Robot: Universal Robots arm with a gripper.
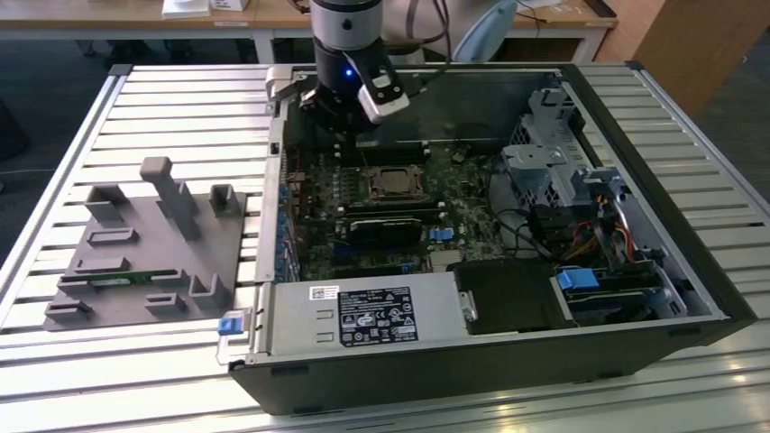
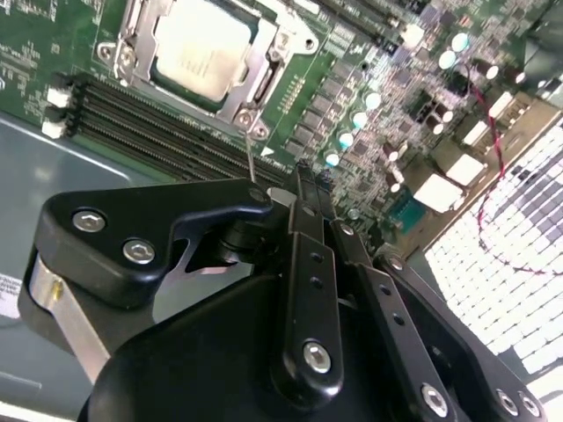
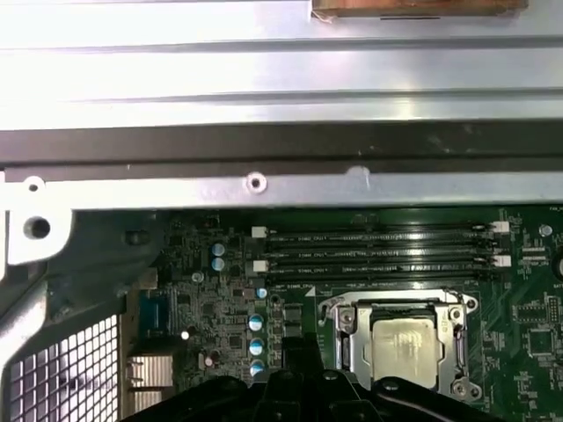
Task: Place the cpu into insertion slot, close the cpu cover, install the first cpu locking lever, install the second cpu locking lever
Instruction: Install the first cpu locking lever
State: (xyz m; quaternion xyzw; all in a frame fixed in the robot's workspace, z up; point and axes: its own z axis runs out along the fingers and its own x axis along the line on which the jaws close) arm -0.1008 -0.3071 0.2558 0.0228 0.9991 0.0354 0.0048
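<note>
On slatted metal table (image 1: 72, 361) | open computer case (image 1: 673, 271) | cpu (image 1: 392, 184) seated | claw (image 2: 303, 180) closed, empty

Bright overhead light; glare on slatted table (image 1: 96, 361); case interior (image 1: 398, 117) shadowed; wrist views soft

pale silver cpu (image 2: 201, 46), green motherboard (image 2: 352, 53), black tool (image 2: 303, 189)

In the second wrist view the gripper's closed fingertips are in sight, and the picture's edge cuts the cpu (image 2: 201, 46). In the first wrist view the gripper's dark links cover part of the cpu cover (image 3: 398, 309).
</note>
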